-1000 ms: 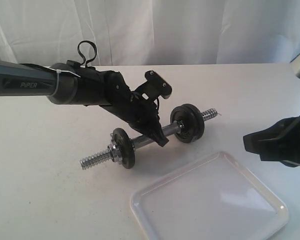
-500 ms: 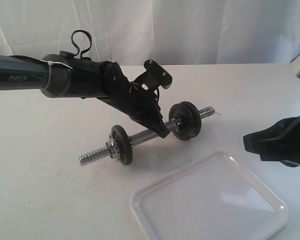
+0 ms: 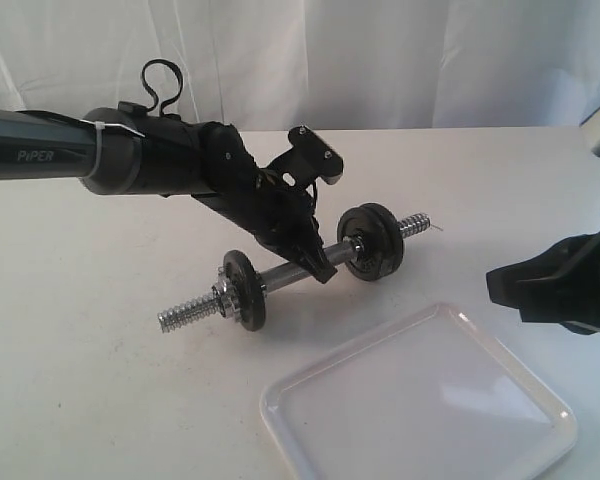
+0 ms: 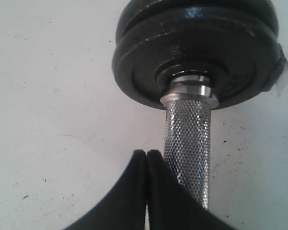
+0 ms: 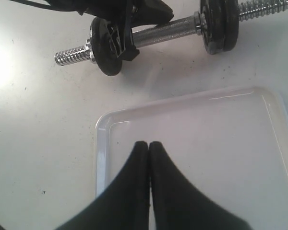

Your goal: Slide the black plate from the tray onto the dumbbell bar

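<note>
jaws are pressed together on both, nothing pinched: left gripper just beside the bar, right gripper above the tray. the black plate is seated on the bar, which could be rolled if nudged.

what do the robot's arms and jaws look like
The left arm is a dark grey tube lettered PiPER in pale print, with a white cable tie around it, a black cable loop on top and a black angular wrist housing. The right arm shows only as a chunky black casing. Both pairs of jaws are matte black, tapering to blunt wedge tips.
</note>
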